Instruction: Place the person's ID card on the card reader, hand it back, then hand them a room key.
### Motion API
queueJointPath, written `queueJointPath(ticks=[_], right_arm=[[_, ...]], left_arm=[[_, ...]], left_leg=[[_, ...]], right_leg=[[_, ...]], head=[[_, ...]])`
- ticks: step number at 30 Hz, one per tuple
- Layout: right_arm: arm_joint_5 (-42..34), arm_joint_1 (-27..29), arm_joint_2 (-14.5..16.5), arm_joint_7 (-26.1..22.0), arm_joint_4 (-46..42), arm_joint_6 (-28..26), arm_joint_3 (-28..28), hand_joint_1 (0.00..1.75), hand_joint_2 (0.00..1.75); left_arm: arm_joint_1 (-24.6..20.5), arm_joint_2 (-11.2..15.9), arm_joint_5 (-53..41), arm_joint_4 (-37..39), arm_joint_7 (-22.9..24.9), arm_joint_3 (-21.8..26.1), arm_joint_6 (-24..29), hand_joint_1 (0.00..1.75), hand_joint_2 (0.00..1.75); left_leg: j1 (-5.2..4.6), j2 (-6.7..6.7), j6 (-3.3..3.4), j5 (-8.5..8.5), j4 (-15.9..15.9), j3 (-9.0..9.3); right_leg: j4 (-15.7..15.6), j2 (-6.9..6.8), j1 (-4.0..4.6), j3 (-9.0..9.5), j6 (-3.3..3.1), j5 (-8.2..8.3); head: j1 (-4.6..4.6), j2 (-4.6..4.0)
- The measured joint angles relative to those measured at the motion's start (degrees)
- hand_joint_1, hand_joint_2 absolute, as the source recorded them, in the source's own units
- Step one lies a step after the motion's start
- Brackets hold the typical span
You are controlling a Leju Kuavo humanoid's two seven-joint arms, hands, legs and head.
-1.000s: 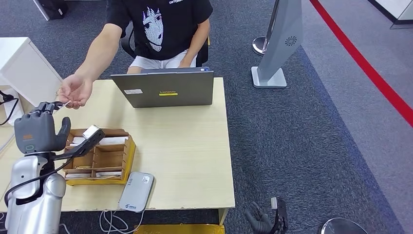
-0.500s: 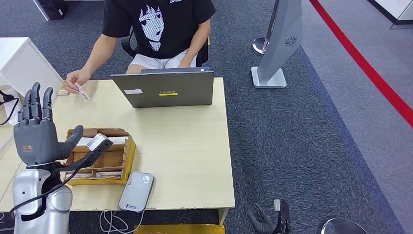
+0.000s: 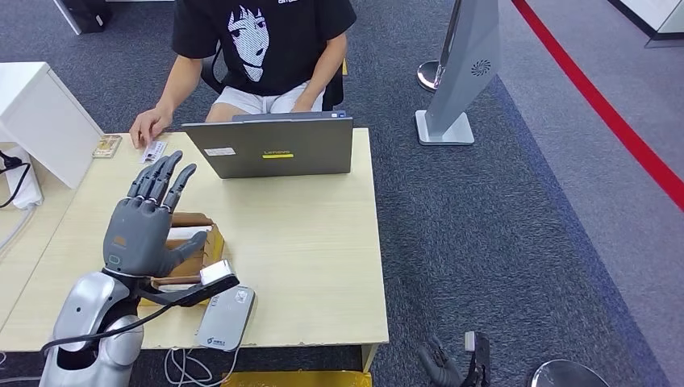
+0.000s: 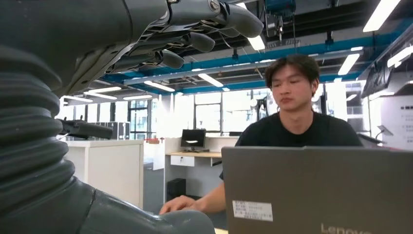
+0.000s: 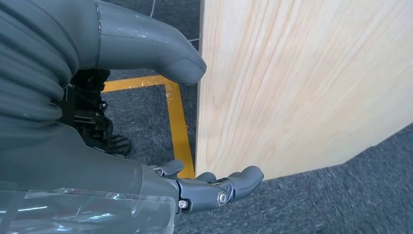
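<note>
Two small cards lie at the far left corner of the pale wooden table [image 3: 306,234]: a white card [image 3: 152,151] just under the seated person's hand [image 3: 149,126], and a yellowish card [image 3: 106,146] just beside it, against a white cabinet [image 3: 40,121]. Which one is the ID card cannot be told. The robot's grey left hand [image 3: 145,226] hovers above a brown compartmented cardboard box [image 3: 211,246], fingers spread and straight, holding nothing. The flat grey card reader [image 3: 227,316] sits at the table's near edge, just beside the box. An open grey laptop [image 3: 278,149] stands before the person. The right hand [image 5: 214,187] hangs below the table edge, fingers loosely extended, empty.
</note>
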Motion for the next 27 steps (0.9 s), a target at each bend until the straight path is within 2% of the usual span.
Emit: queueJointPath(ticks=[6,17,27], right_arm=[[0.0,0.1,-0.2,-0.2,0.0,0.0,-0.3,0.0,1.75],[-0.3,0.3,-0.4,-0.5,0.0,0.2,-0.8,0.0,1.75],[-0.4,0.5,-0.4,-0.6,0.0,0.2,-1.4,0.0,1.75]], left_arm=[[0.0,3.1,-1.1,1.6,0.6,-5.3,0.3,0.0,1.75],[0.9,5.7,1.8,2.0,-1.0,-12.3,-1.7,0.0,1.75],[1.5,7.0,3.3,2.0,-1.4,-14.8,-2.2,0.0,1.75]], left_leg=[[0.01,-0.02,0.0,0.0,0.0,0.0],[0.0,-0.02,0.0,0.0,0.0,0.0],[0.01,-0.02,0.0,0.0,0.0,0.0]], right_leg=[[0.0,-0.02,0.01,0.0,0.0,0.0],[0.0,-0.01,0.0,0.01,0.0,0.0],[0.0,-0.02,0.0,0.01,0.0,0.0]], head=[[-0.01,0.0],[0.0,0.0],[0.0,0.0]])
